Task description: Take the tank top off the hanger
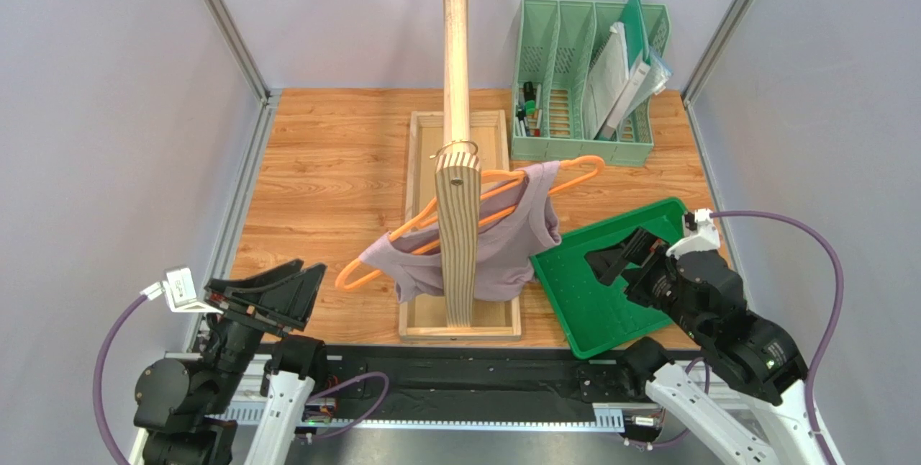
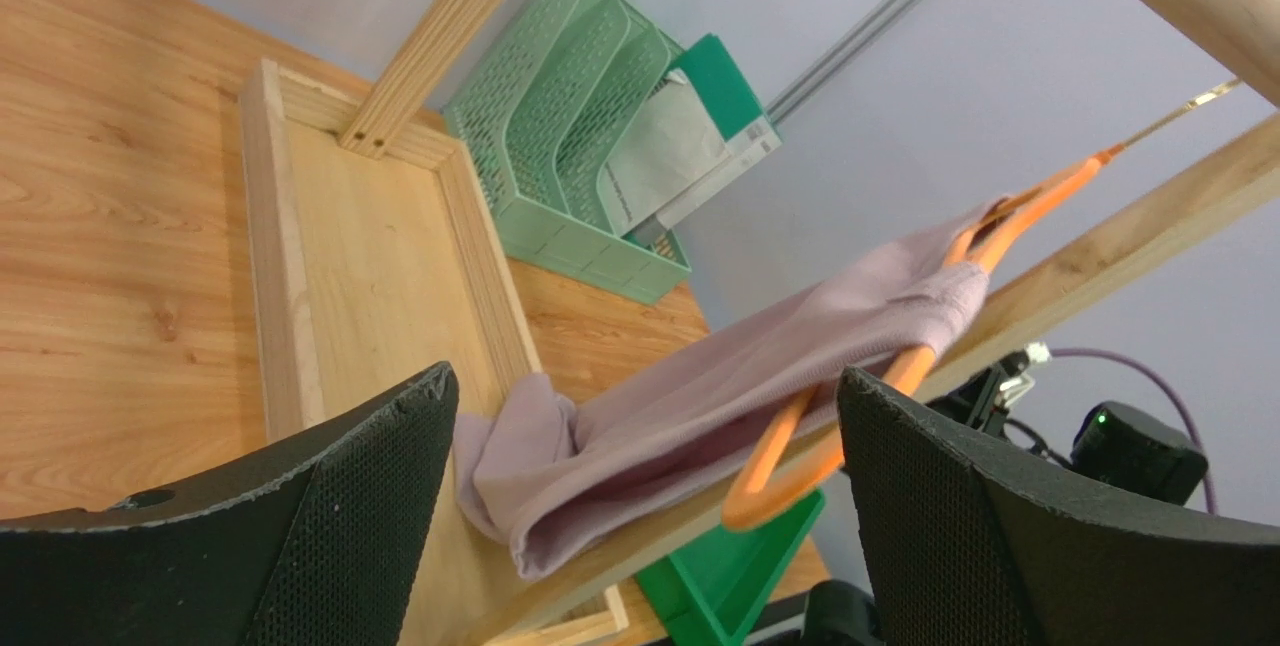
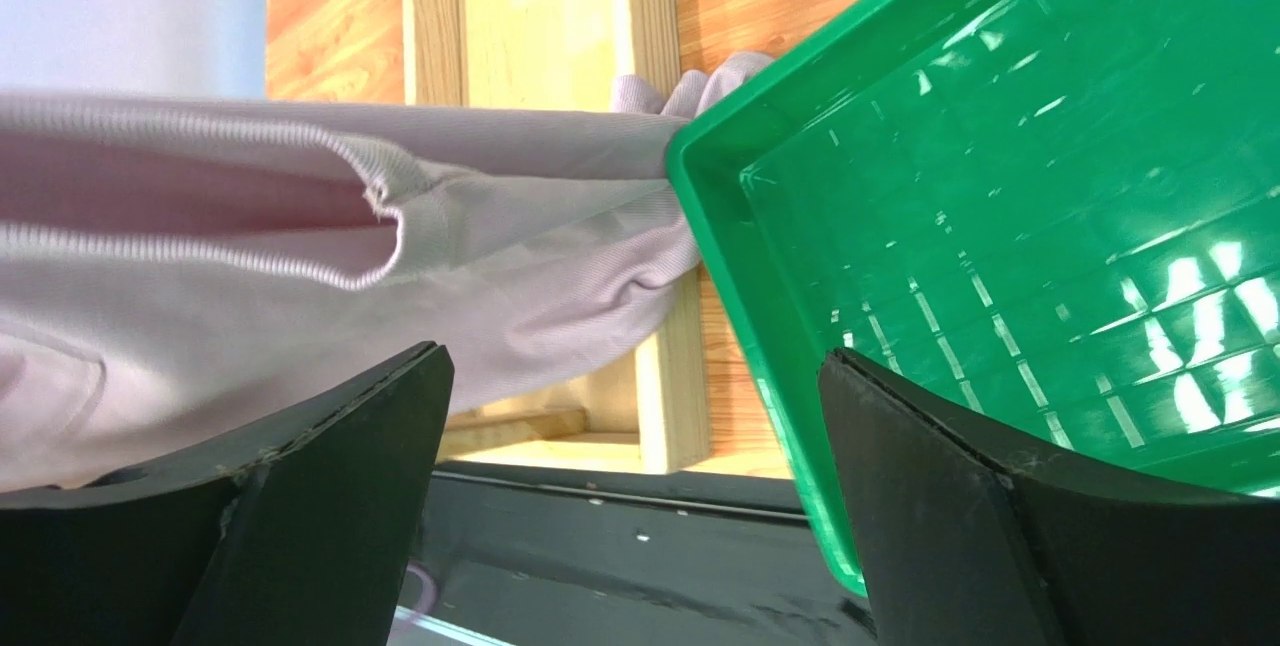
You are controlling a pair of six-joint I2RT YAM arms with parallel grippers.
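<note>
The tank top (image 1: 508,244) hangs on the hanger (image 1: 577,175), hooked on the wooden stand (image 1: 458,238), whose upright board hides the garment's middle. Right of the stand, a green tray (image 1: 605,303) touches the hem. The right end effector (image 1: 622,254) hovers over that tray. The left end effector (image 1: 283,290) is left of the stand. Both are wide open and empty.

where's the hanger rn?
Top view, centre: the hanger hangs by its hook on the wooden rack, tilted, tank top draped on it, with the green tray just to its right.
</note>
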